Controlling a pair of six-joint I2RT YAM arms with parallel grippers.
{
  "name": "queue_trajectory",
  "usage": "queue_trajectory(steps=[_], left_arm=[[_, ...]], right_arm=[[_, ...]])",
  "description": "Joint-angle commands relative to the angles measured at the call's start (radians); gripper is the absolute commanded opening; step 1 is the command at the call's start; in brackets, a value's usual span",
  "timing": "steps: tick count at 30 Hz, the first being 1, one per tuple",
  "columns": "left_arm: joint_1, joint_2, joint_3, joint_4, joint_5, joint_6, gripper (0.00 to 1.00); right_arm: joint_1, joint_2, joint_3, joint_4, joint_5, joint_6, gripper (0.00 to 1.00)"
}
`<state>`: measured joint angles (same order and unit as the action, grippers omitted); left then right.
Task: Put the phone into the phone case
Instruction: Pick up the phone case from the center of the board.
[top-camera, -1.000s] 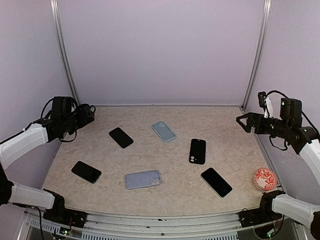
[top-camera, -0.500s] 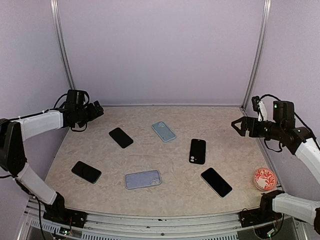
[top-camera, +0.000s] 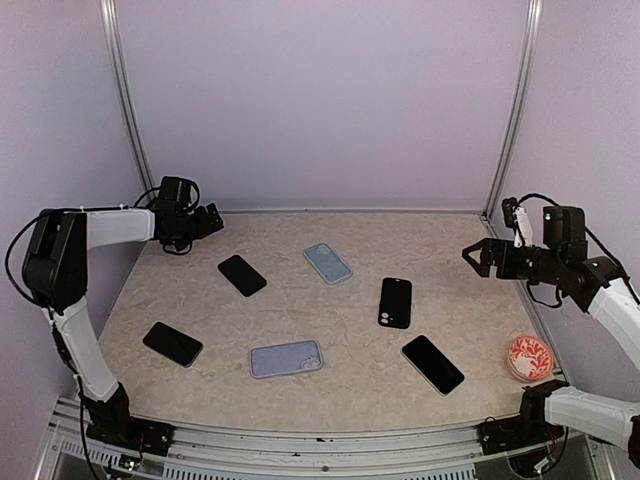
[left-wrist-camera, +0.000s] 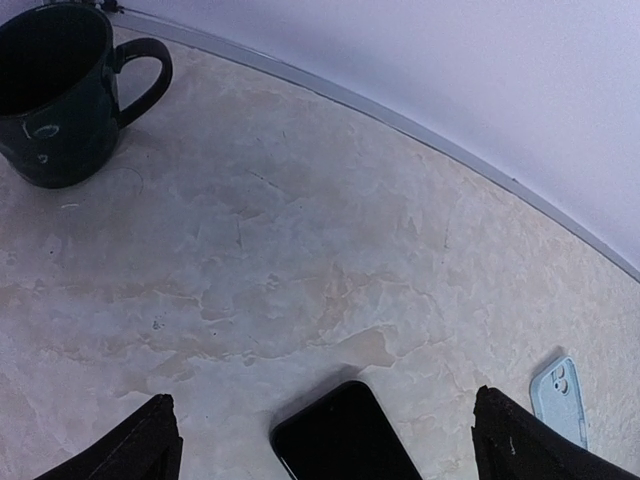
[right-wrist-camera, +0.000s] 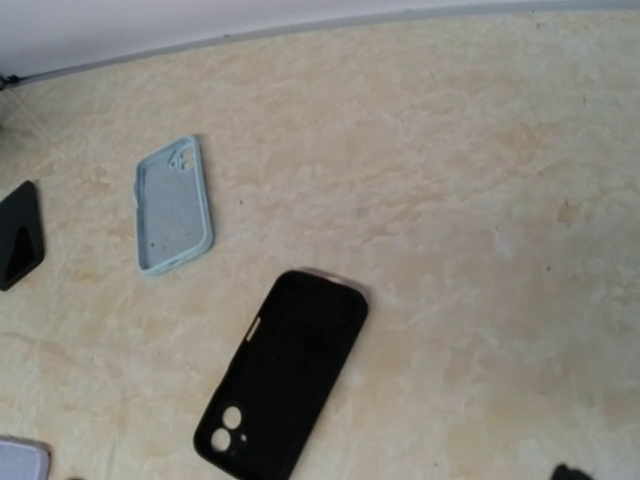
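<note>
Since both pairs of jaws hang spread and empty, you have every step left: the flat glossy black phone (top-camera: 242, 274) lies apart from the pale-blue moulded phone case (top-camera: 328, 263).

Got a dark mug (left-wrist-camera: 55, 95) upright on the marbled table (top-camera: 350, 310), plus a red patterned bowl (top-camera: 529, 357) near its right edge.

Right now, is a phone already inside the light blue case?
No, the light blue case lies empty, its hollow inside facing up.

The left arm stretches far left, left pincer (top-camera: 207, 216) spread wide. The right arm hovers raised, right pincer (top-camera: 476, 256) parted.
</note>
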<state>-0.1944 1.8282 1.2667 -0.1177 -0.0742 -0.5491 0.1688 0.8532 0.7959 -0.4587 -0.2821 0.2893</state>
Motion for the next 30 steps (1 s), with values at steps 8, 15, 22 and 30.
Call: queue_trajectory(steps=[8,15,22,30], left_arm=[[-0.014,0.084,0.055,-0.018,0.04,0.032,0.99],[-0.06,0.103,0.079,-0.036,0.041,0.044,0.99],[-0.14,0.129,0.139,-0.059,0.022,0.042,0.99],[-0.24,0.19,0.225,-0.113,-0.013,0.011,0.99]], right_arm=[[0.016,0.026,-0.042,0.032,0.009,0.0,0.99],[0.022,0.039,-0.054,0.045,0.007,0.001,0.99],[0.036,0.056,-0.069,0.058,0.006,0.005,0.99],[0.066,0.073,-0.083,0.07,0.022,0.011,1.0]])
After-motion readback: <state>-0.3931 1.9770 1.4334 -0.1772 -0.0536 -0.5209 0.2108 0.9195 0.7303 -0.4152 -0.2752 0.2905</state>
